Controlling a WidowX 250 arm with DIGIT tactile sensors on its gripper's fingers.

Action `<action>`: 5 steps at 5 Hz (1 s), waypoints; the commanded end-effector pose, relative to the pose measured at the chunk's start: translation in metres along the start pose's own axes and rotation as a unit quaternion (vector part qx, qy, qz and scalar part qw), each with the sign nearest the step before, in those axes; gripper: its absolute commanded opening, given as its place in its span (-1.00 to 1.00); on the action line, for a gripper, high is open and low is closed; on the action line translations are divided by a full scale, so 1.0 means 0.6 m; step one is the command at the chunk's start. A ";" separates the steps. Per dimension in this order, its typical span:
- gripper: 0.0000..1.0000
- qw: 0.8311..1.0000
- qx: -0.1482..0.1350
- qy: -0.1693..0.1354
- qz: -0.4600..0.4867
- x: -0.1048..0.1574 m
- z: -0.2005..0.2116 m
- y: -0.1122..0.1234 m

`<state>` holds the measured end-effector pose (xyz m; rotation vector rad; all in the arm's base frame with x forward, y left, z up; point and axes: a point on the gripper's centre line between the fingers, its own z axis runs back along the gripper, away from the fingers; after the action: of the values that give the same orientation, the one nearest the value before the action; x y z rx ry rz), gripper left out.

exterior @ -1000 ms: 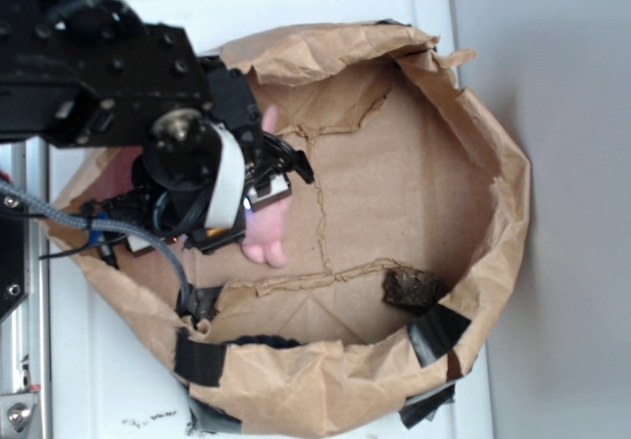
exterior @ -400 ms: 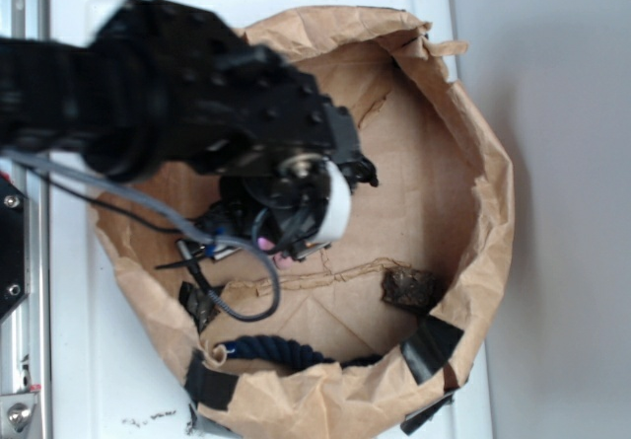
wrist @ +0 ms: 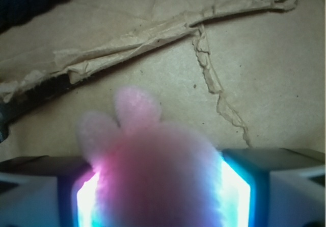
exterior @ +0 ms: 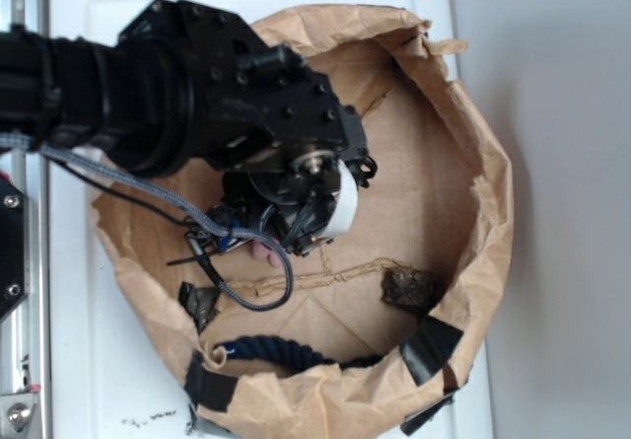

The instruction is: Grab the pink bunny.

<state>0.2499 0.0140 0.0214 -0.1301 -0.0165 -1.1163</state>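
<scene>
The pink bunny (wrist: 153, 150) is a fuzzy pale-pink plush that fills the gap between my two lit fingers (wrist: 285, 186) in the wrist view. Two stubby rounded ends stick out ahead of the jaws over the brown paper. My gripper (wrist: 159, 160) is shut on its body, with the pads against both sides. In the exterior view my gripper (exterior: 271, 242) points down inside the paper bag. Only a small pink bit of the bunny (exterior: 264, 253) shows under the black wrist; the rest is hidden.
The crumpled brown paper bag (exterior: 483, 212) lies open on a white surface (exterior: 128, 380), its walls standing around the gripper. Inside lie a dark brown lump (exterior: 412, 287) and a dark blue rope (exterior: 271, 348). Black tape (exterior: 434, 338) patches the rim.
The arm has swung right and further over the bag. The bunny, partly exposed a second ago, is now almost hidden under the wrist. The bag's rim has shifted a little.
</scene>
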 end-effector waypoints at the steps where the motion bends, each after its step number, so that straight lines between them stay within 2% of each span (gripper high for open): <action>1: -1.00 0.998 0.011 -0.040 0.037 -0.007 0.065 0.002; 2: -1.00 0.985 0.030 -0.092 0.140 -0.005 0.137 0.004; 3: -1.00 0.959 0.047 -0.097 0.261 -0.004 0.183 -0.009; 4: -1.00 0.919 0.027 -0.080 0.385 -0.006 0.206 -0.016; 5: -1.00 0.872 0.037 -0.063 0.484 -0.005 0.218 -0.022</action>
<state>0.2327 0.0349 0.1338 -0.1376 -0.0318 -0.0746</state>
